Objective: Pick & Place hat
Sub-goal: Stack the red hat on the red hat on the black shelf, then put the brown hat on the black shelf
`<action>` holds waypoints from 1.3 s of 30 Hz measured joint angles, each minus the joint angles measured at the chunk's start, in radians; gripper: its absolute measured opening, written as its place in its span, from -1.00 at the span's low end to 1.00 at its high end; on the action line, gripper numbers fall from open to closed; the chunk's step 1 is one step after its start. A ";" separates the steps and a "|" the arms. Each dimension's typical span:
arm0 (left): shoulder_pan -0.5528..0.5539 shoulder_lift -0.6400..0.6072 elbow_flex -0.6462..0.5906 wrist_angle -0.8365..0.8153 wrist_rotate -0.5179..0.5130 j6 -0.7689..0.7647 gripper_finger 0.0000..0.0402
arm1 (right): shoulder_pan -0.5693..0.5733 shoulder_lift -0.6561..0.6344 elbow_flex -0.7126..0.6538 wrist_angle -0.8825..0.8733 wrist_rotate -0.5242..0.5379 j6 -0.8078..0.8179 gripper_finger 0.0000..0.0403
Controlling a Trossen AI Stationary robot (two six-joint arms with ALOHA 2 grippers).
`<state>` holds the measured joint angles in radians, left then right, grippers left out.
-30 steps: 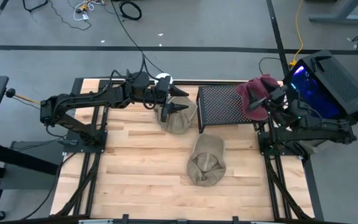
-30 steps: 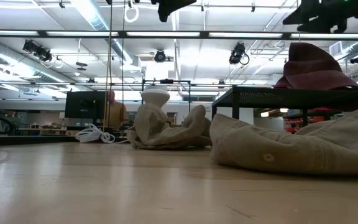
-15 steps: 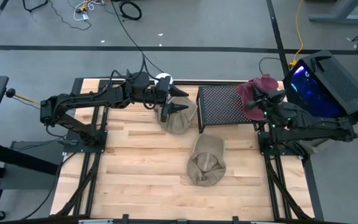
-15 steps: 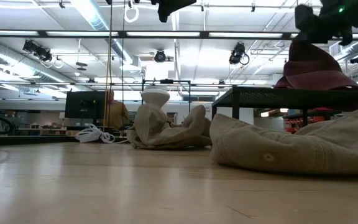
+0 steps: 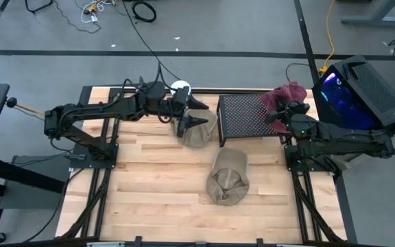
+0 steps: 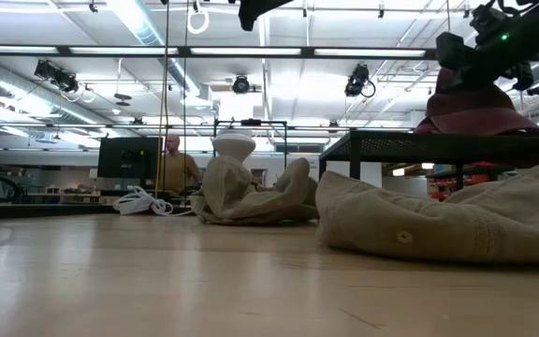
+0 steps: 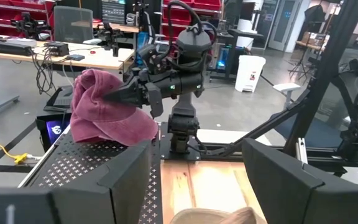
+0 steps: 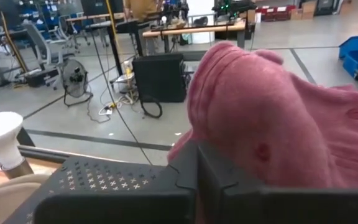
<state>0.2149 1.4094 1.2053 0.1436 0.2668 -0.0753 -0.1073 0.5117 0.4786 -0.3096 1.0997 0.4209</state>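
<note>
A maroon hat (image 5: pixel 288 95) sits on the right end of a black perforated stand (image 5: pixel 244 116) at the table's far right. My right gripper (image 5: pixel 274 115) is shut beside the hat's left, near flank; in the left wrist view its closed tip (image 7: pixel 110 96) shows in front of the hat (image 7: pixel 101 118). My left gripper (image 5: pixel 190 121) hovers open and level above a crumpled tan hat (image 5: pixel 201 132) left of the stand. A second tan hat (image 5: pixel 228 177) lies flat mid-table. My right gripper's shut fingers (image 8: pixel 185 177) lie level along the maroon hat's side (image 8: pixel 253 143), coming from the table's right. No cloth shows between them, and I cannot tell whether they touch the hat. The hat rests on the stand.
A white round object (image 5: pixel 180 87) stands at the far edge behind the left gripper. A black box with a blue glow (image 5: pixel 362 89) is off the table's right side. Bare wood lies along the near edge. A person (image 6: pixel 171 164) stands in the room beyond.
My right gripper has shut, sunk a little and swung its fingers toward the table's left, alongside the maroon hat. The hat has kept its place and shape on the stand.
</note>
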 joint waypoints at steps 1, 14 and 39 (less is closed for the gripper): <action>-0.001 0.000 0.000 0.000 0.000 0.000 0.28 | -0.003 0.000 0.000 0.001 -0.007 -0.003 -0.98; -0.090 0.066 0.000 -0.019 0.051 0.167 0.28 | -0.044 0.014 0.000 -0.089 -0.085 0.112 -0.99; -0.120 0.220 0.000 -0.108 -0.015 0.132 0.25 | -0.074 0.070 -0.016 0.050 -0.290 0.065 -0.99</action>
<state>0.0952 1.6291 1.2049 0.0361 0.2520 0.0571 -0.1814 0.5816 0.4625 -0.2591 0.8101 0.4861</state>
